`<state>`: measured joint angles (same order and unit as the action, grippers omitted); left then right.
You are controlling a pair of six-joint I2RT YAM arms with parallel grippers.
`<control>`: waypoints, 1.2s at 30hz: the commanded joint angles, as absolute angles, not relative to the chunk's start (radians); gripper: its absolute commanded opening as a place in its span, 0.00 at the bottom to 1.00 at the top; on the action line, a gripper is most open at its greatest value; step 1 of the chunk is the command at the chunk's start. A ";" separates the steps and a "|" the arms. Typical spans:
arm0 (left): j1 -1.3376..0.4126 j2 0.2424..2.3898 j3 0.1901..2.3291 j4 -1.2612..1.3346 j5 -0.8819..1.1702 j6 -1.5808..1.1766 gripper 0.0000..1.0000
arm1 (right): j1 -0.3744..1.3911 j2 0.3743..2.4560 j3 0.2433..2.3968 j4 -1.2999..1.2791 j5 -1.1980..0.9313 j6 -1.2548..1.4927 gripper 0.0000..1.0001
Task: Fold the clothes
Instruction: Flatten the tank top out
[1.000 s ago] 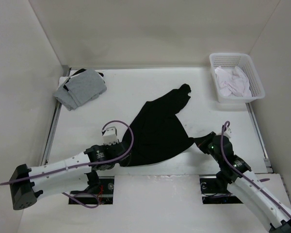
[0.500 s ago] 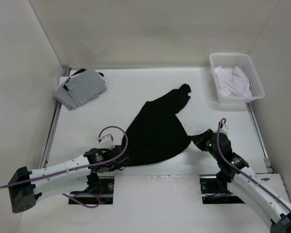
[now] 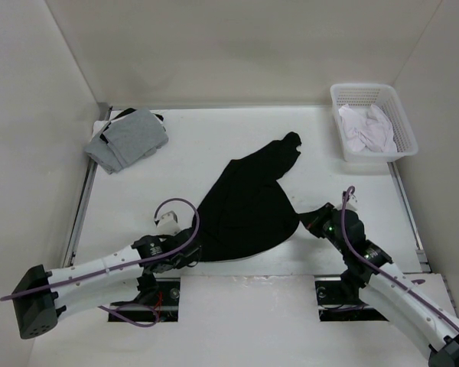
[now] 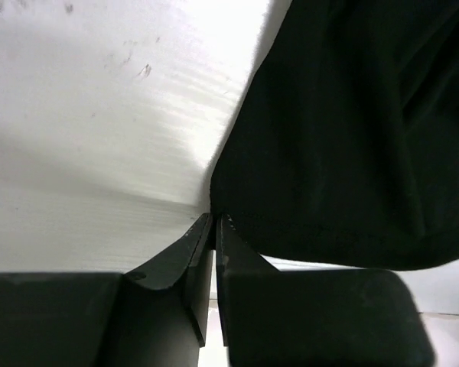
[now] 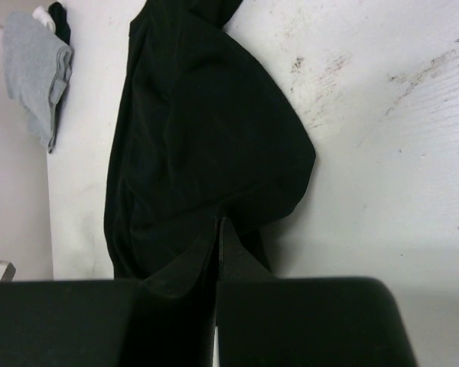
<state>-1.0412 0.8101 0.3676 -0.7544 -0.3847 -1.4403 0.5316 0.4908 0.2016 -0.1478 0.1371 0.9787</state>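
Though top (image 3: 249, 210) near edge, open table (image 3: 191, 164) beyond.

left claw (image 4: 215, 221): moved nearer, closed on black top (image 3: 249, 206) hem | right claw (image 5: 218, 223): shifted left

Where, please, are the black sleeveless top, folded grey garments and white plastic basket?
black sleeveless top (image 3: 249, 210), top view, mid-fabric
folded grey garments (image 3: 130, 139), top view, pile centre
white plastic basket (image 3: 407, 122), top view, right rim
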 commanded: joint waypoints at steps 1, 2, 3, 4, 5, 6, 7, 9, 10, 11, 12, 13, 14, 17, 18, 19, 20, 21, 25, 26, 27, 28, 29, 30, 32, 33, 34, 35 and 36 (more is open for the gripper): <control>-1.042 0.732 0.425 -0.732 -0.461 -1.390 0.03 | 0.539 0.471 0.241 -0.118 0.132 0.965 0.00; -1.047 0.715 0.451 -0.733 -0.488 -1.369 0.02 | 0.539 0.468 0.248 -0.126 0.130 0.963 0.00; -1.048 0.698 0.489 -0.735 -0.529 -1.333 0.02 | 0.539 0.463 0.261 -0.138 0.130 0.962 0.00; -1.042 0.689 0.535 -0.736 -0.570 -1.294 0.01 | 0.539 0.462 0.274 -0.147 0.130 0.959 0.00; -1.036 0.687 0.576 -0.733 -0.610 -1.251 0.01 | 0.539 0.463 0.291 -0.155 0.130 0.953 0.00; -1.030 0.684 0.613 -0.723 -0.652 -1.205 0.01 | 0.539 0.469 0.308 -0.159 0.130 0.950 0.00; -1.021 0.683 0.644 -0.706 -0.685 -1.169 0.01 | 0.539 0.475 0.322 -0.164 0.127 0.953 0.00; -0.990 0.663 0.687 -0.661 -0.725 -1.091 0.01 | 0.545 0.485 0.340 -0.179 0.118 0.968 0.00; -0.967 0.646 0.696 -0.637 -0.730 -1.057 0.01 | 0.560 0.485 0.339 -0.193 0.114 0.991 0.00; -0.938 0.623 0.699 -0.618 -0.727 -1.030 0.01 | 0.583 0.480 0.330 -0.207 0.112 1.021 0.00; -0.903 0.592 0.698 -0.608 -0.720 -1.010 0.01 | 0.614 0.474 0.315 -0.219 0.120 1.044 0.00; -0.866 0.560 0.695 -0.603 -0.710 -0.994 0.01 | 0.646 0.468 0.298 -0.236 0.129 1.063 0.00; -0.829 0.528 0.690 -0.603 -0.695 -0.980 0.01 | 0.674 0.460 0.284 -0.253 0.144 1.080 0.00; -0.713 0.453 0.672 -0.611 -0.634 -0.950 0.01 | 0.763 0.425 0.273 -0.333 0.175 1.146 0.00; -0.684 0.437 0.657 -0.604 -0.594 -0.948 0.01 | 0.797 0.408 0.275 -0.360 0.192 1.166 0.00; -0.658 0.428 0.644 -0.603 -0.559 -0.946 0.01 | 0.833 0.393 0.285 -0.392 0.210 1.189 0.00; -0.635 0.426 0.634 -0.601 -0.531 -0.945 0.01 | 0.870 0.379 0.299 -0.425 0.233 1.204 0.00; -0.616 0.425 0.627 -0.592 -0.509 -0.942 0.00 | 0.907 0.367 0.319 -0.455 0.268 1.216 0.00; -0.573 0.446 0.673 -0.441 -0.485 -0.878 0.00 | 1.025 0.377 0.475 -0.529 0.450 1.177 0.00; -0.570 0.466 0.707 -0.390 -0.488 -0.853 0.00 | 1.044 0.400 0.542 -0.538 0.506 1.131 0.00; -0.567 0.488 0.744 -0.343 -0.488 -0.832 0.00 | 1.056 0.434 0.622 -0.548 0.555 1.074 0.00; -0.567 0.511 0.788 -0.297 -0.488 -0.812 0.00 | 1.065 0.475 0.712 -0.555 0.598 1.013 0.00; -0.565 0.531 0.833 -0.257 -0.489 -0.790 0.00 | 1.074 0.513 0.806 -0.563 0.633 0.949 0.00; -0.564 0.549 0.875 -0.218 -0.491 -0.769 0.00 | 1.087 0.547 0.890 -0.568 0.668 0.884 0.00; -0.564 0.577 0.963 -0.170 -0.488 -0.746 0.00 | 1.117 0.603 1.059 -0.563 0.738 0.769 0.00; -0.564 0.586 1.007 -0.154 -0.486 -0.735 0.00 | 1.140 0.632 1.142 -0.561 0.770 0.709 0.00; -0.568 0.594 1.055 -0.143 -0.486 -0.723 0.00 | 1.163 0.656 1.219 -0.558 0.813 0.654 0.00; -0.571 0.600 1.101 -0.137 -0.489 -0.706 0.00 | 1.189 0.678 1.292 -0.552 0.852 0.606 0.00; -0.574 0.601 1.147 -0.133 -0.494 -0.687 0.00 | 1.221 0.699 1.365 -0.549 0.888 0.554 0.00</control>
